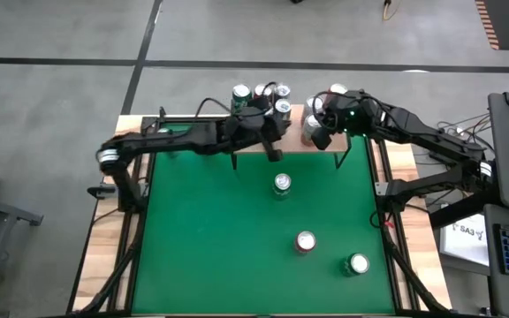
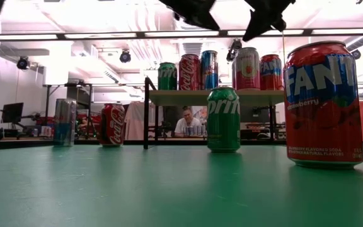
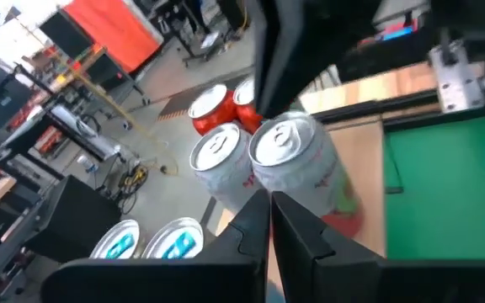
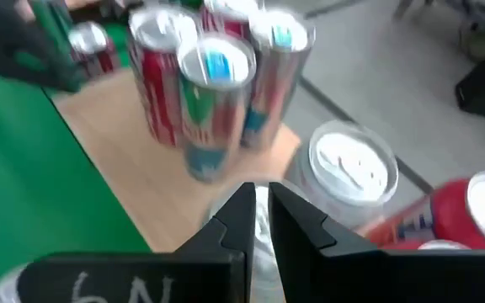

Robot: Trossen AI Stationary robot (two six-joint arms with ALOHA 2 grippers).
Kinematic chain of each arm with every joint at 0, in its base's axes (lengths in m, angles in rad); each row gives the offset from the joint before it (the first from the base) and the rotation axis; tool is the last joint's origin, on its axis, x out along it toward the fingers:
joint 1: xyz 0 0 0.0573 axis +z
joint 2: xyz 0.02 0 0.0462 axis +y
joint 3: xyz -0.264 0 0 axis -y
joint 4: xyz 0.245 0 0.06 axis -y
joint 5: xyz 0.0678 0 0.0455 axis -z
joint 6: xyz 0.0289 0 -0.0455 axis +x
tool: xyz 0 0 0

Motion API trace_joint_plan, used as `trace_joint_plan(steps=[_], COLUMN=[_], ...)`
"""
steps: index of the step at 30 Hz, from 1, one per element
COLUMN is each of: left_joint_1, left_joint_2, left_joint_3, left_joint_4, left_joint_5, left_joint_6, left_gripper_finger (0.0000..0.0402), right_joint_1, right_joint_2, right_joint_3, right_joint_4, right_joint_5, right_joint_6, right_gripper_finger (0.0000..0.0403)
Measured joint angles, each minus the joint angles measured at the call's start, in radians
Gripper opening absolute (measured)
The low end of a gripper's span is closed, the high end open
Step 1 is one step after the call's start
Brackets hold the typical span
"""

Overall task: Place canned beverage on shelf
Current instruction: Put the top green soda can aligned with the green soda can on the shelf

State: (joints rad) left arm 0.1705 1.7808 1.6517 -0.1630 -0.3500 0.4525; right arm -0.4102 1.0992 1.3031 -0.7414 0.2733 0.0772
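Observation:
The shelf (image 1: 294, 124) stands at the table's far edge, its light wooden board (image 2: 257, 96) on thin black legs, with several cans upright on top. A green Sprite can (image 1: 281, 184) (image 2: 224, 120) stands on the green felt just in front of it. Nearer are a red Fanta can (image 1: 305, 241) (image 2: 323, 104) and a green-topped can (image 1: 357, 263). My left gripper (image 1: 275, 141) (image 3: 269, 210) hovers shut over the shelf's middle, holding nothing. My right gripper (image 1: 318, 137) (image 4: 262, 206) hovers shut over the shelf's right part, also holding nothing.
On the shelf, one cluster of cans (image 1: 259, 97) stands left of centre and another (image 1: 323, 110) right of centre. In the low view a Coca-Cola can (image 2: 112, 125) and a silver-blue can (image 2: 65, 122) stand at the far left. A person sits beyond the table (image 2: 186, 123).

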Motion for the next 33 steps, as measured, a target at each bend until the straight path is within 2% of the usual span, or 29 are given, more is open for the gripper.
trace_joint_plan(steps=[10, 17, 25, 33], left_joint_1=[-0.059, -0.078, -0.079, -0.079], left_joint_2=[-0.365, -0.575, -0.719, -0.732], left_joint_3=[-0.407, -0.629, -0.785, -0.818], left_joint_4=[0.056, 0.056, 0.058, 0.06], left_joint_5=[0.001, 0.001, 0.001, 0.001], left_joint_6=[-0.026, -0.156, -0.255, -0.288], left_gripper_finger=[0.0, 0.0, 0.0, 0.0], right_joint_1=[0.061, 0.163, 0.296, 0.411], right_joint_2=[0.003, 0.003, 0.003, 0.003], right_joint_3=[0.0, 0.0, -0.008, -0.101], right_joint_4=[0.083, 0.137, 0.201, 0.35], right_joint_5=[-0.014, -0.015, -0.011, -0.011], right_joint_6=[0.02, 0.054, 0.067, 0.006], right_gripper_finger=[0.0028, 0.0028, 0.0028, 0.0028])
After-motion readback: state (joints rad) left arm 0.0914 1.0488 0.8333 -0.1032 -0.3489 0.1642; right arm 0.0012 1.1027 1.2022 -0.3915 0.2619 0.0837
